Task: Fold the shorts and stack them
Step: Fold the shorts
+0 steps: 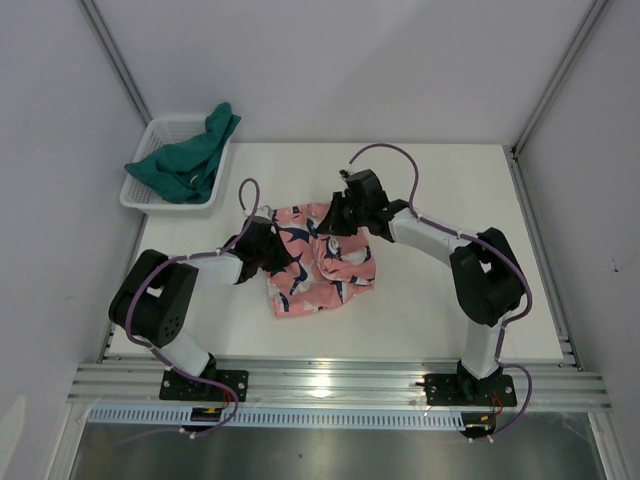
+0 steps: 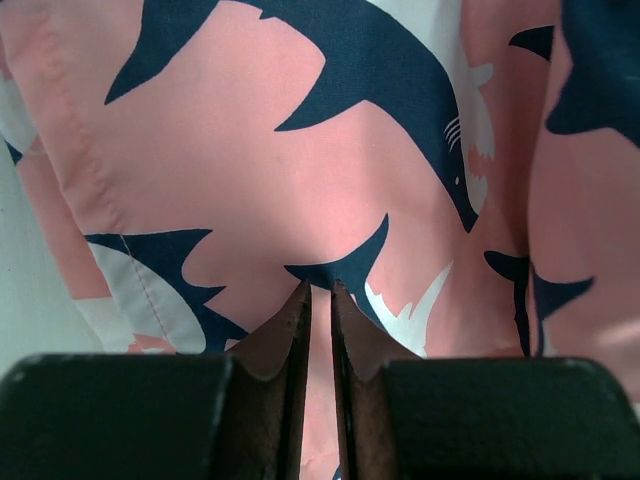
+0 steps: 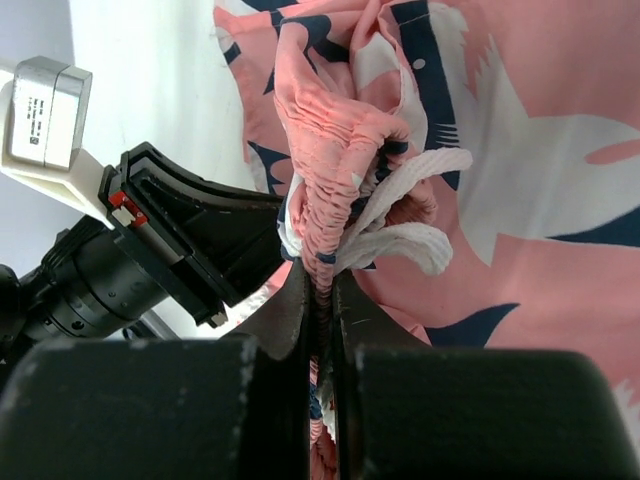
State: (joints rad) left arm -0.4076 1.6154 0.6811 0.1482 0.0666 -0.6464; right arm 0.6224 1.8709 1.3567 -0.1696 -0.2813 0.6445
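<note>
The salmon-pink shark-print shorts [image 1: 322, 275] lie crumpled at the table's middle. My left gripper [image 1: 274, 254] sits at their left edge; in the left wrist view its jaws [image 2: 321, 288] are nearly together with a thin layer of pink fabric [image 2: 250, 150] pinched between them. My right gripper [image 1: 336, 222] is at the shorts' far edge, shut [image 3: 320, 272] on the gathered elastic waistband [image 3: 335, 180], beside the white drawstring [image 3: 410, 240]. The dark teal shorts [image 1: 190, 160] lie bunched in the white basket [image 1: 168, 122] at the back left.
The left arm's black wrist and grey camera block [image 3: 45, 125] show close to the right gripper. Grey walls enclose the table on three sides. An aluminium rail [image 1: 340, 385] runs along the near edge by both arm bases.
</note>
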